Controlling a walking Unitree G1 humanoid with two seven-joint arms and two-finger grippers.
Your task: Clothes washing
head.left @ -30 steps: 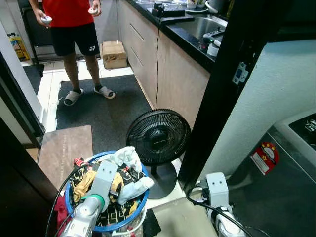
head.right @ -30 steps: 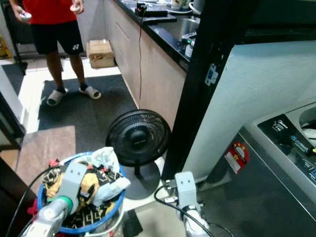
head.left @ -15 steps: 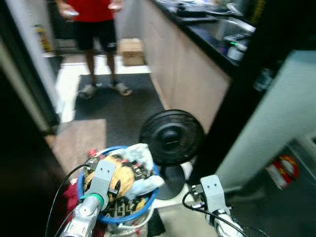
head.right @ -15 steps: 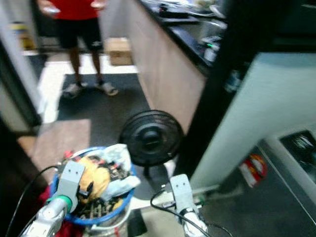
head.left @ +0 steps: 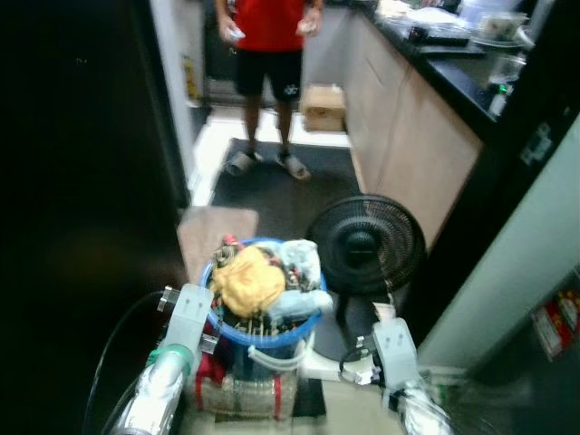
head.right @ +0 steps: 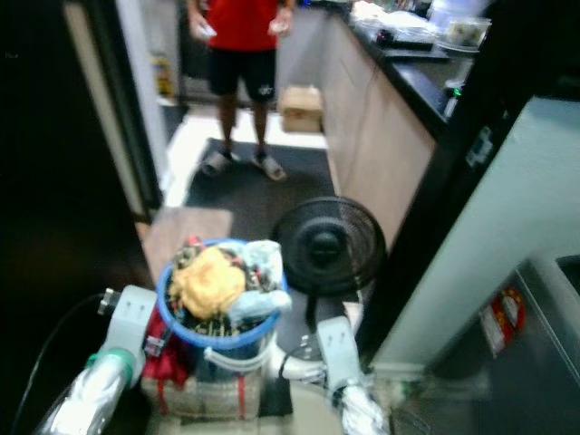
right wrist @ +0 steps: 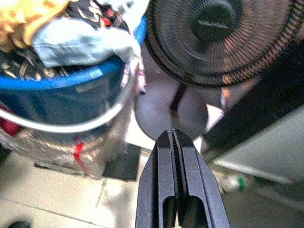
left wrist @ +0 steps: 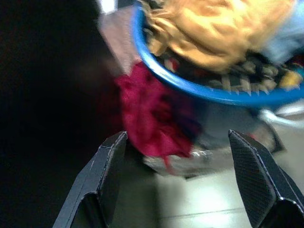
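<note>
We find one blue laundry basket [head.left: 263, 328] heaped with clothes ahead of the left gripper [left wrist: 180, 178], fingers spread and empty. The right gripper [right wrist: 175, 142] is closed, near one black fan [right wrist: 223, 38].

My left arm [head.left: 156, 399] — silver, green band near the grey boxy wrist, black cable looping off it. Right arm [head.left: 408, 399] — silver, grey wrist block, black cable. Left tool [left wrist: 183, 175] fingers black, textured pads; right tool [right wrist: 176, 187] fingers black, ridged.

Head cameras look forward and down at the laundry basket [head.left: 261, 313] and fan [head.left: 364, 247]. Both wrist cameras view that basket closely from low, either side
</note>
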